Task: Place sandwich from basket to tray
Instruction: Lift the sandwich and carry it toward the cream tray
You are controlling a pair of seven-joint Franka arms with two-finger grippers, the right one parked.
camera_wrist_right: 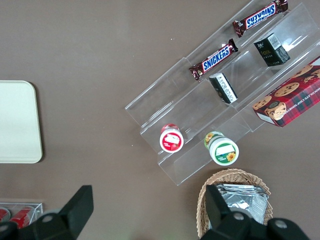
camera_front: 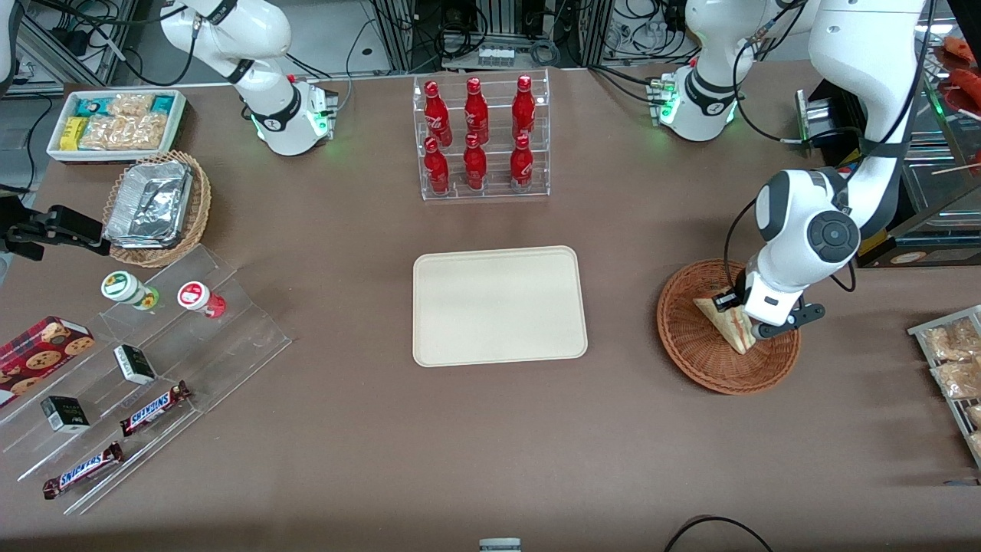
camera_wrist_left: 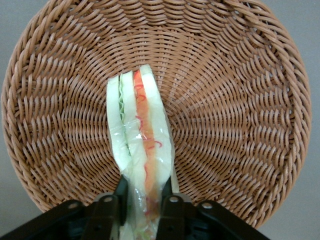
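The sandwich, a wrapped pale wedge with red-orange and green filling on its cut edge, stands on edge inside the reddish-brown wicker basket toward the working arm's end of the table. My left gripper reaches down into the basket and is shut on the sandwich, one black finger pressed against each bread face. The cream tray lies flat at the table's middle with nothing on it, well apart from the basket.
A clear rack of red bottles stands farther from the front camera than the tray. A wire rack of bagged snacks is beside the basket at the table's edge. A clear stepped stand, tan foil-tray basket and white snack bin sit toward the parked arm's end.
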